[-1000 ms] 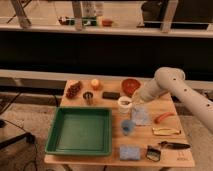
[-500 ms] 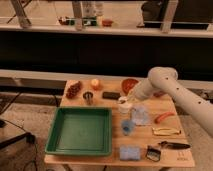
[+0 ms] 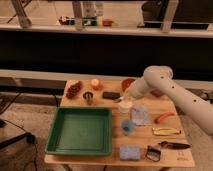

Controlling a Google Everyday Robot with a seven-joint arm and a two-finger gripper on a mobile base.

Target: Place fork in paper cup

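The white paper cup (image 3: 125, 106) stands on the wooden table (image 3: 100, 159), right of the green tray. My gripper (image 3: 124, 98) is at the end of the white arm that reaches in from the right. It hangs directly over the cup's rim and hides part of it. A thin silvery piece (image 3: 118, 100), seemingly the fork, pokes out left of the gripper just above the cup. I cannot tell how it is held.
A green tray (image 3: 80, 131) fills the table's left half. Behind the cup are a small dark metal cup (image 3: 88, 96), a black block (image 3: 111, 95) and a red bowl (image 3: 128, 83). In front are a blue cup (image 3: 128, 126), an orange carrot-like piece (image 3: 165, 117), a black-handled knife (image 3: 172, 145) and a blue sponge (image 3: 129, 152).
The arm has shifted slightly left and the gripper is still over the cup. The objects on the table have not moved.
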